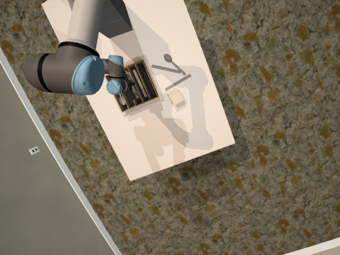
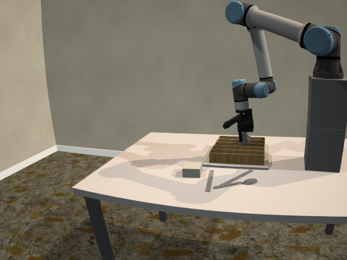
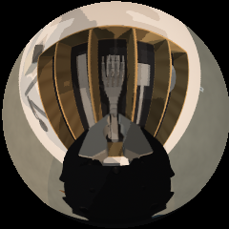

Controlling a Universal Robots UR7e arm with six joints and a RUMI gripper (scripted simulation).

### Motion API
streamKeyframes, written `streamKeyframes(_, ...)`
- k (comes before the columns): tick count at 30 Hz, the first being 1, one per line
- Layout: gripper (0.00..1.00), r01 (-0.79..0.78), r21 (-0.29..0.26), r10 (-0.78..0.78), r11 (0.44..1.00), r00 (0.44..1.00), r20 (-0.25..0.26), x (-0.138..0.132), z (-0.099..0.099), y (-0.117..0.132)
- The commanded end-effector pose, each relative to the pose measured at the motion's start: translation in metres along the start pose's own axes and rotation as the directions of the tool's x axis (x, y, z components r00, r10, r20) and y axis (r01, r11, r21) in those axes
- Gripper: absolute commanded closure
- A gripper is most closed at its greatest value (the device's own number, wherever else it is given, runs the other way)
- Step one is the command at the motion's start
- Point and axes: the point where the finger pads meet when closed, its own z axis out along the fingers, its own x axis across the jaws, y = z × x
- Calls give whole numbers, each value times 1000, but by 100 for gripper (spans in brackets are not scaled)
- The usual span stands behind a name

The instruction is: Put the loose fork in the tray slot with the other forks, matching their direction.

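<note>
Overhead, a pale bench (image 1: pixel 192 132) carries a wooden cutlery tray (image 1: pixel 153 85) with long parallel slots, standing near the corner where the arm's dark pedestal (image 2: pixel 326 125) rises. The robot arm bends down over the tray, and its black claw (image 2: pixel 244 140) reaches between the slot walls, on the side of the tray away from the bench's front edge. The claw is closed on the handle of the fork (image 3: pixel 113 81). From the wrist camera, the fork points straight ahead along one of the middle slots, its prongs away from the claw, lying level with the slot's length. More prongs show directly beneath it in the same slot, pointing the same way. Whether the fork already touches them cannot be told. Neighbouring slots hold other cutlery, including a flat pale blade (image 3: pixel 144 76) in the slot to the right.

Outside the tray, toward the front edge of the bench, lie a spoon (image 2: pixel 238 182), a flat grey strip (image 2: pixel 209 180) and a second grey strip (image 2: pixel 239 175) crossing the spoon's handle. A small cream block (image 2: pixel 192 169) sits just beside them, apart from the tray.
</note>
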Motion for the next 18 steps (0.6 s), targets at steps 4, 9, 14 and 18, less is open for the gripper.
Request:
streamKeyframes(4,99,2,3,-2,1000,1000,-1,0,0,-2)
streamKeyframes(9,99,2,3,-2,1000,1000,-1,0,0,-2)
streamKeyframes(14,99,2,3,-2,1000,1000,-1,0,0,-2)
streamKeyframes(18,86,2,3,-2,1000,1000,-1,0,0,-2)
